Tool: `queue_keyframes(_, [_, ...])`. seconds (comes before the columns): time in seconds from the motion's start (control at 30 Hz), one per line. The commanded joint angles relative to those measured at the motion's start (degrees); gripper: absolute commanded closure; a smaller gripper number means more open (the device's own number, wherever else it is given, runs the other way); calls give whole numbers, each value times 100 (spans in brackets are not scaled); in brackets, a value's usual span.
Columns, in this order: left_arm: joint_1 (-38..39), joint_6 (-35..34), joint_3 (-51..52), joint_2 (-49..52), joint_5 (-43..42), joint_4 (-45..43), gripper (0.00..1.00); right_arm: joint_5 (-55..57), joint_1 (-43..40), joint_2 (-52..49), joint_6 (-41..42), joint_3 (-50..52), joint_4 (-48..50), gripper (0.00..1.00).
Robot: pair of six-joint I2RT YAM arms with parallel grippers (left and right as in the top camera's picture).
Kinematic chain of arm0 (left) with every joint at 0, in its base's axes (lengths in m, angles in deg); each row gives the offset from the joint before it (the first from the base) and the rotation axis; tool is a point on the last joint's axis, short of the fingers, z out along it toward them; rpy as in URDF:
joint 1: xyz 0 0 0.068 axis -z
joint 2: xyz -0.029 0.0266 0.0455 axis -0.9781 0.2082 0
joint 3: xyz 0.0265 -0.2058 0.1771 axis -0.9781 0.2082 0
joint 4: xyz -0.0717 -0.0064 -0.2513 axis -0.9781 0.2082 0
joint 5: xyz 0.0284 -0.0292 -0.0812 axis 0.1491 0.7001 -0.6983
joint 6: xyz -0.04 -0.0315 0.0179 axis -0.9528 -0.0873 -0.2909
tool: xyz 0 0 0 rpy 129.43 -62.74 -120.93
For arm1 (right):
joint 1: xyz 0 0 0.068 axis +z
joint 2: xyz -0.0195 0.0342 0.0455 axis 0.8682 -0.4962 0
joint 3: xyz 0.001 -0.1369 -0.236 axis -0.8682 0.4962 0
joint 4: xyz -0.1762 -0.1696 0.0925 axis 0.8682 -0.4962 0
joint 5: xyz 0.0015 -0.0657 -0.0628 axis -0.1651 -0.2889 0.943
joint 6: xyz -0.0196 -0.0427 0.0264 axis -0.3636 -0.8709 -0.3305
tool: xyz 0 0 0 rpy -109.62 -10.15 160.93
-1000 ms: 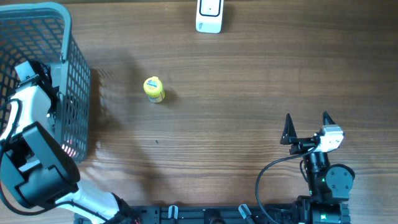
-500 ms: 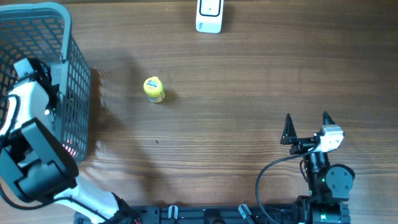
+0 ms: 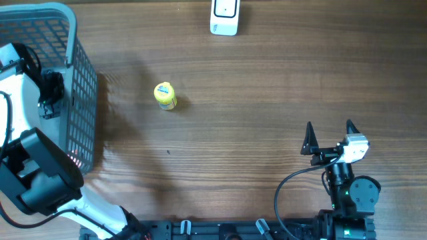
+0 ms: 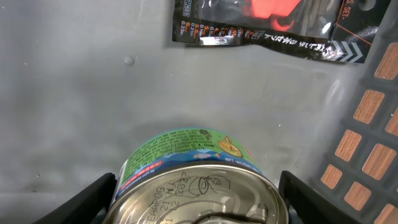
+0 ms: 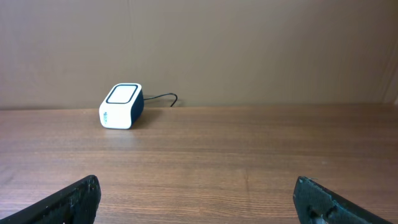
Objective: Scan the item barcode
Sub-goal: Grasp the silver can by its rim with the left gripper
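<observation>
Grey plastic mesh walls in the basket (image 3: pixel 83 100) at the table's left edge, and our left arm reaches down inside it. There the left gripper (image 4: pixel 198 184) has its fingers pressed against either side of a can (image 4: pixel 186 155) with a green label and a plain metal top. We judge this a firm grasp, with the can seeming to sit just above the basket floor. A black packet (image 4: pixel 267 25) lies behind it on that floor. The scanner (image 3: pixel 224 17), a small white box with a cable, stands at the far edge of the table (image 3: pixel 267 100), well apart from the basket. A little yellow bottle (image 3: pixel 165 95) lies on the wood between them. Our right gripper (image 3: pixel 329 130) hangs spread wide and empty near its base, facing the scanner. So we reckon the pick is made, yet most of the work remains. The can must still be lifted out, carried across and turned so that its barcode faces the scanner window. We cannot see the barcode from here.
</observation>
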Motion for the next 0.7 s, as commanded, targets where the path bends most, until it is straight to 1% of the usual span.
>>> queue_keyframes(0.0, [31,114,-146,-181,-44,26,48,52,-28,46,68,9,20,0])
queue_keyframes(0.27, [31,111,-155,-584,-46,22,48,52,-28,46,68,9,20,0])
queue_keyframes(0.67, [31,109,-155,-1762,-70,-24,46,52,-28,46,70,9,20,0])
